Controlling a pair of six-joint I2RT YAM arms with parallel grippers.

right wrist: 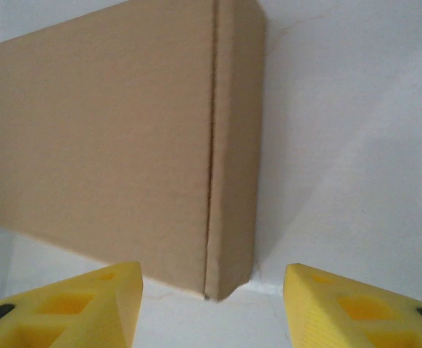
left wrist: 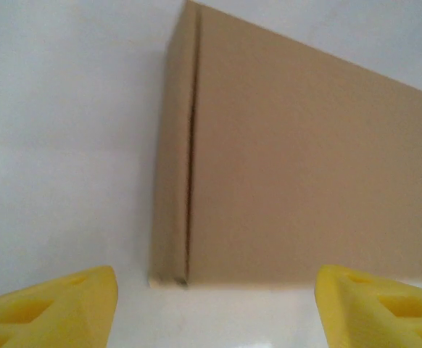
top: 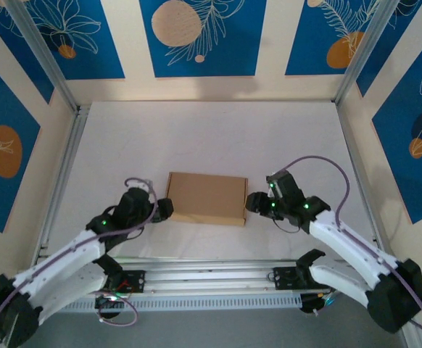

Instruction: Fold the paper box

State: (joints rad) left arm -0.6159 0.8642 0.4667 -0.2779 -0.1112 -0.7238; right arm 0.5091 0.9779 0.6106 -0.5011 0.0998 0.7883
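The paper box lies flat on the white table as a closed brown cardboard mailer, lid down. My left gripper sits just off its left end, open, with nothing between the yellow fingers; the box's near left corner is a short way ahead of them. On the opposite side my right gripper is next to the right end, also open and empty. Its yellow fingertips frame the box's near right corner without touching it.
An aluminium rail runs along the near edge between the arm bases. Aluminium posts and blue-patterned walls enclose the table. Bare white surface stretches behind the box.
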